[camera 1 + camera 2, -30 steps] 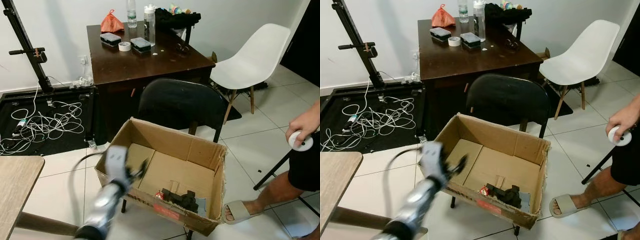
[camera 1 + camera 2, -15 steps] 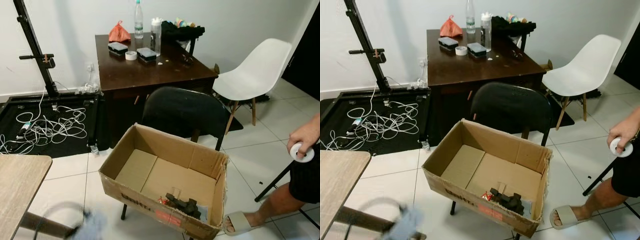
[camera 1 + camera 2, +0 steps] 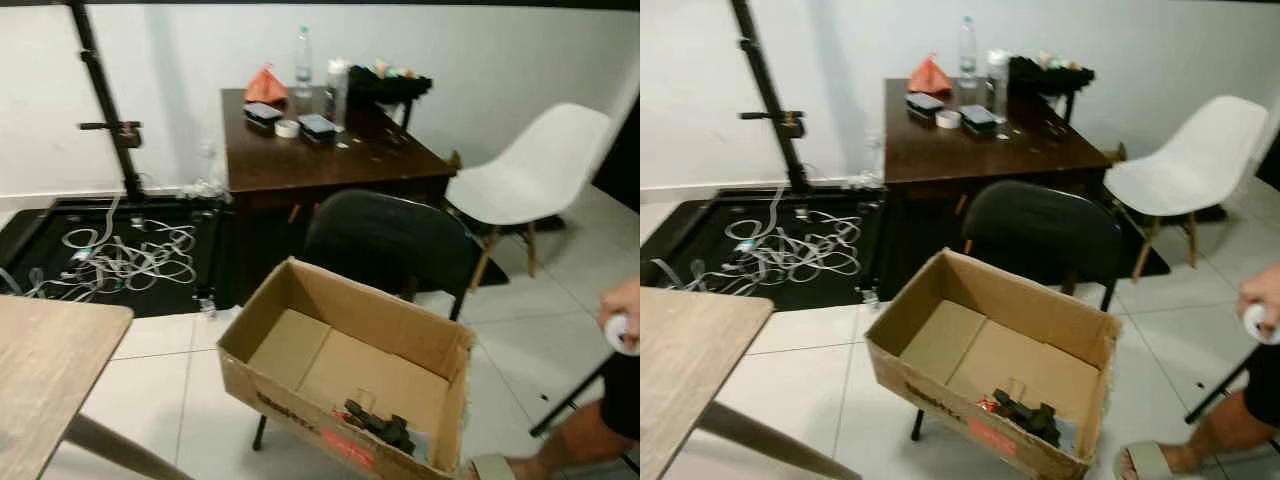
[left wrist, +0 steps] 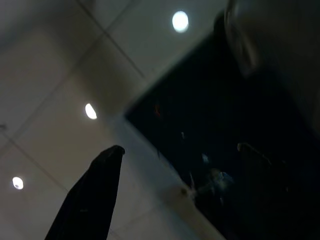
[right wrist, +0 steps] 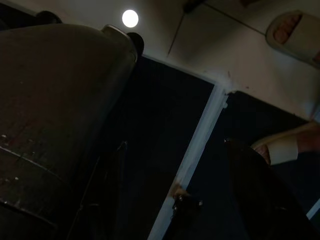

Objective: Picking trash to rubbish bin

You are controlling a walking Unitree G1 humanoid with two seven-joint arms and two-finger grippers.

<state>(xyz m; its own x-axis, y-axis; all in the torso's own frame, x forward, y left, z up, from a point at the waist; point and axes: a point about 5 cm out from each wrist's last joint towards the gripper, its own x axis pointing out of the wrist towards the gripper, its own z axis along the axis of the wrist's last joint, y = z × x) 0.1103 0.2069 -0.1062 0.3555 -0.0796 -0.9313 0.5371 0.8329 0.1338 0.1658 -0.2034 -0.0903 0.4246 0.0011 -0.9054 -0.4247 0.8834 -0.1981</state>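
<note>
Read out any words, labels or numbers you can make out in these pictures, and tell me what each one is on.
None can be read.
Dark print on the front wall of the cardboard box: blurred, unreadable.
Red patch on that same wall: no letters can be made out.
Label on the water bottle on the dark table: too small to read.

We see an open brown cardboard box point(image 3: 340, 370) serving as the bin, resting tilted on a black chair point(image 3: 385, 240). Dark crumpled trash point(image 3: 380, 425) lies in its near right corner, with a small red scrap point(image 3: 987, 405) just beside it.
</note>
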